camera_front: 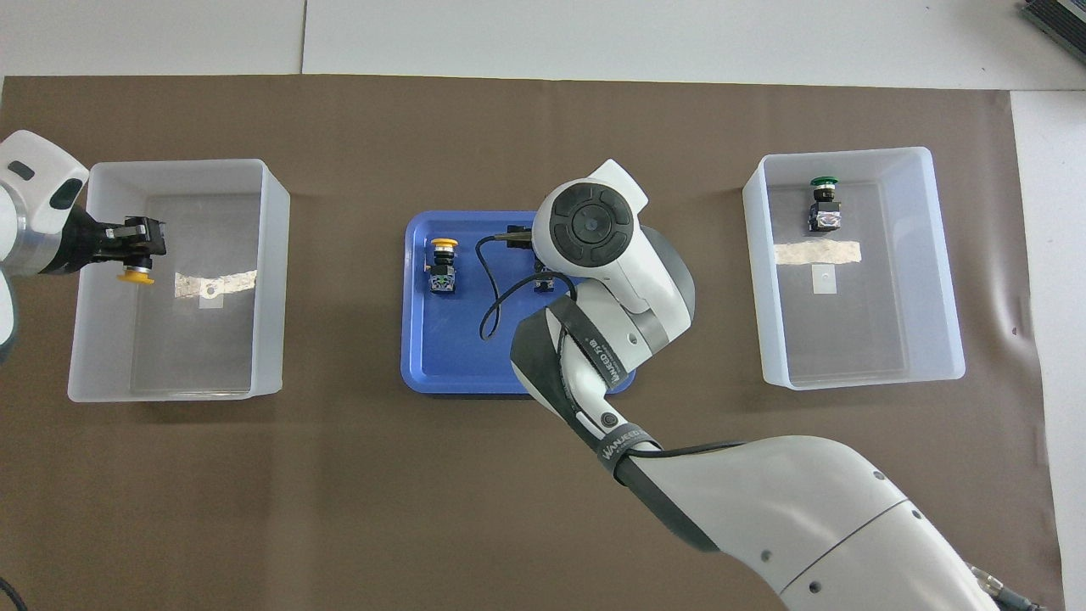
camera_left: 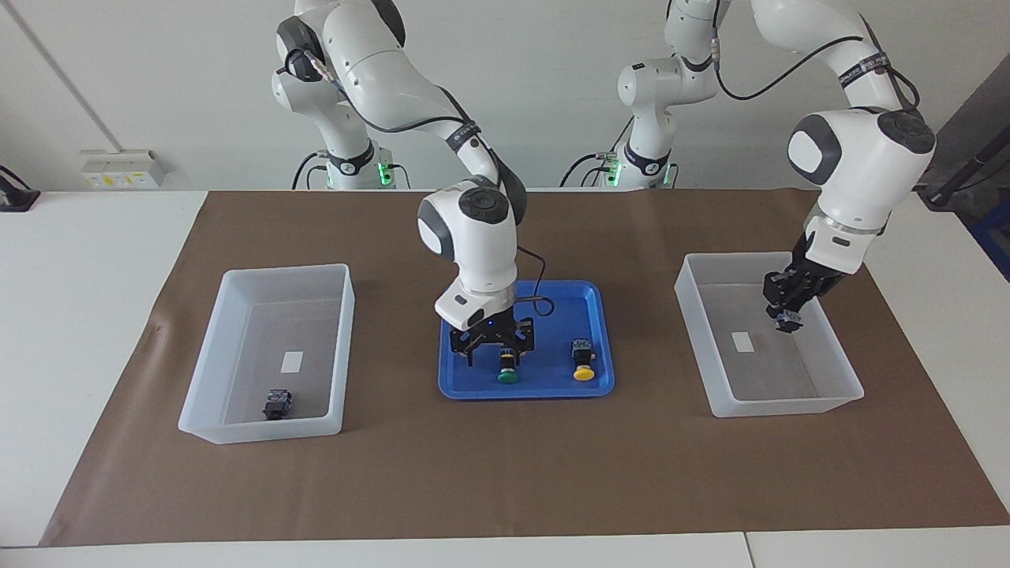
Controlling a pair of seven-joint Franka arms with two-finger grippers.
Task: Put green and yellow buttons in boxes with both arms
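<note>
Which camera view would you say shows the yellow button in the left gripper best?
The overhead view: the yellow button hangs from the left gripper over the box, cap plain. The facing view shows only its dark body.

Bright and even throughout, lit softly from above. Only faint, short shadows under the arms and along the bin (camera_left: 268, 351) walls. Pale glare streaks on both bin floors in the overhead view, one across the bin (camera_front: 853, 263) holding the green button (camera_front: 824, 204). Sharp on the mat (camera_left: 505, 465) and tray (camera_left: 465, 386); no motion blur, little bending at the edges.
</note>
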